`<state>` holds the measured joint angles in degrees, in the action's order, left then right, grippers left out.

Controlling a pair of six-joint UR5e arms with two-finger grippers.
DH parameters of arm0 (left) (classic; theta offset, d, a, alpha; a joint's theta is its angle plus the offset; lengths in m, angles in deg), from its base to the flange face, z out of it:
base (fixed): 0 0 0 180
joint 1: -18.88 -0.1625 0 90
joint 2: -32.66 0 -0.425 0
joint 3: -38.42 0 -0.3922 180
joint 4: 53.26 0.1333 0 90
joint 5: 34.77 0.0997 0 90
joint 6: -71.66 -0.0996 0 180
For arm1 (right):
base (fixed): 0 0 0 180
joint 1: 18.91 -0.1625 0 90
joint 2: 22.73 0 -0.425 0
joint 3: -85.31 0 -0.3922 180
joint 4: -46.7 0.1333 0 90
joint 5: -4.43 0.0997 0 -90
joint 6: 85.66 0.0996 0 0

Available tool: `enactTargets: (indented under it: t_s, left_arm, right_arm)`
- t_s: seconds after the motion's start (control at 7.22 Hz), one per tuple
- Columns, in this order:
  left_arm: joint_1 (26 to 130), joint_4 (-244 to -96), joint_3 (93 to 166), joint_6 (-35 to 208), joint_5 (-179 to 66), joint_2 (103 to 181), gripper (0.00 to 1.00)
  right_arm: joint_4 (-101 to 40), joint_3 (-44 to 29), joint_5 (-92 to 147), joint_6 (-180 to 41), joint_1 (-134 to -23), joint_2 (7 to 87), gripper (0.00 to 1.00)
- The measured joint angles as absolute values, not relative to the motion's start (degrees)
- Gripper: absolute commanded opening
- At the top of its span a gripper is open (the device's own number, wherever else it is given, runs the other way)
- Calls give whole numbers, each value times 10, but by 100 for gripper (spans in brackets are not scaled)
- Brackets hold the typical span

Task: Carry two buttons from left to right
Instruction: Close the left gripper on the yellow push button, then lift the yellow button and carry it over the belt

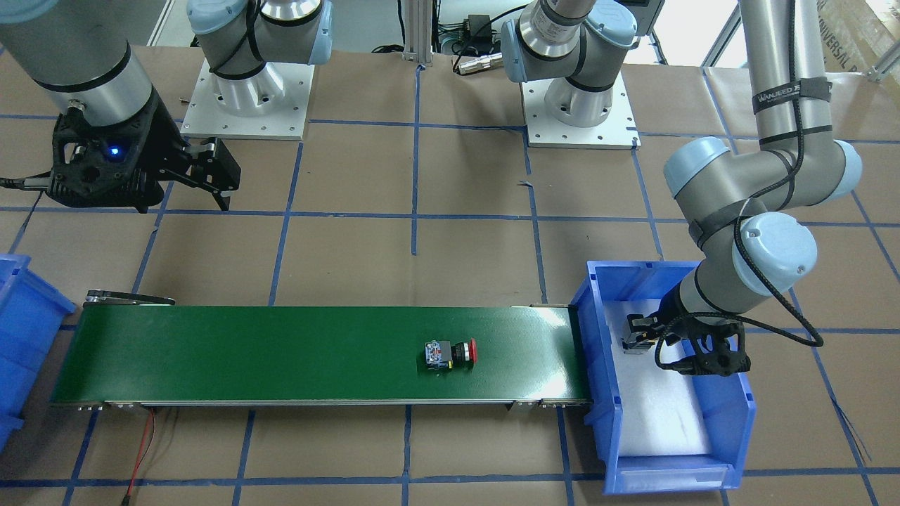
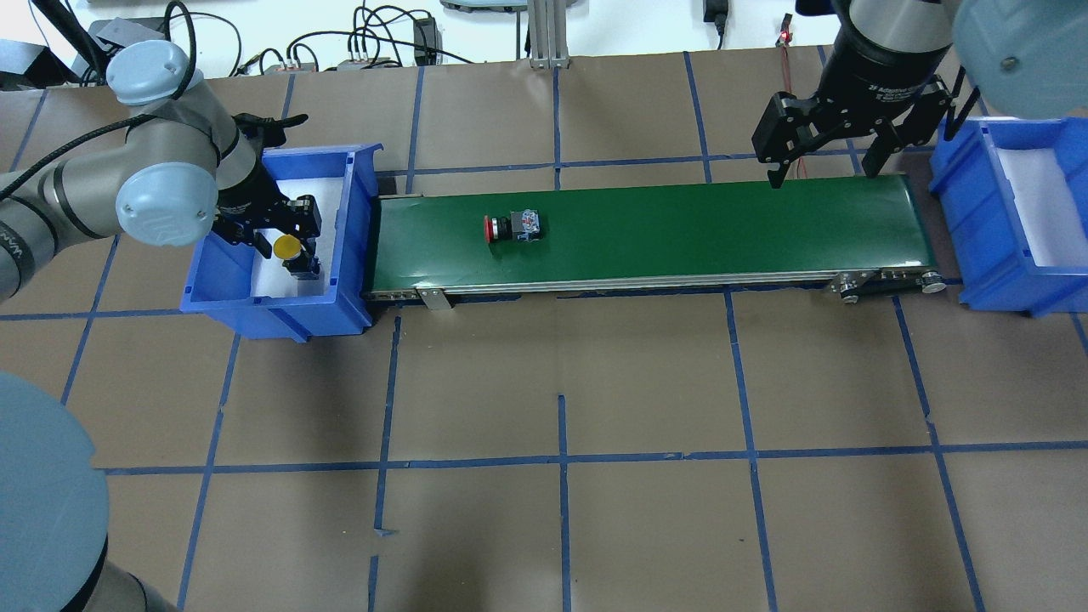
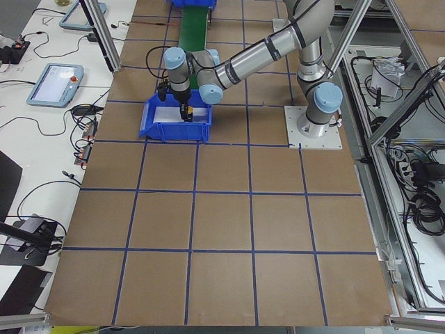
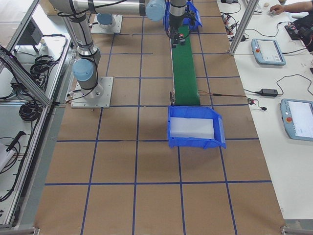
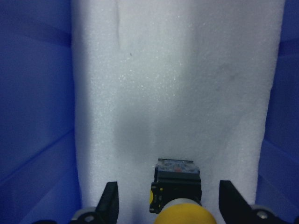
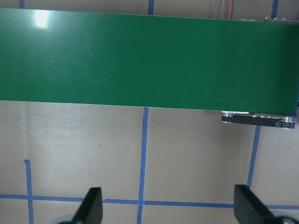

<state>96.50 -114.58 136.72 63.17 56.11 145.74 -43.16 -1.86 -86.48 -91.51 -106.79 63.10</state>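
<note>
Lengthwise on the belt (image 2: 680, 229), left of middle, the red button (image 2: 512, 228) lies on its side, cap toward the left bin (image 2: 361, 183). Right gripper (image 2: 823, 174), released, hangs over the belt's far right edge, well apart. Left gripper (image 5: 170, 207), released in that bin, straddles the yellow button (image 5: 176, 184), fingers (image 5: 110, 205) beside it, not touching.

Bright, even overhead room light; shadows faint, soft-edged. Glare patches on green belt (image 1: 316, 351) toward its ends, another in right wrist view's top-left corner. Floor strip (image 2: 637, 25) beyond table (image 2: 561, 382) washed out white. Left wrist view: white foam (image 5: 177, 84) looks dull grey, texture clear, soft grey shadow on it; yellow-capped button (image 5: 176, 186) and fingertips (image 5: 110, 203) at bottom edge blurred. Side views sharp.
</note>
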Motion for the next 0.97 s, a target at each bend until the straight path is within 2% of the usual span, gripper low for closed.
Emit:
enactTargets:
  t_s: [0.28,0.55,0.69,0.97]
  left_arm:
    - [962,-1161,1367,631,558,1457,55]
    - [961,-1166,1367,631,557,1455,68]
    - [962,-1167,1367,631,557,1455,66]
    - [967,-1176,1365,633,557,1455,40]
  right_arm:
    - [-432,-19,-863,-917,-1064,631,100]
    - [-431,-19,-859,-921,-1055,631,100]
    - [-433,-18,-858,-922,-1054,631,100]
    - [-436,-16,-854,-918,-1055,630,100]
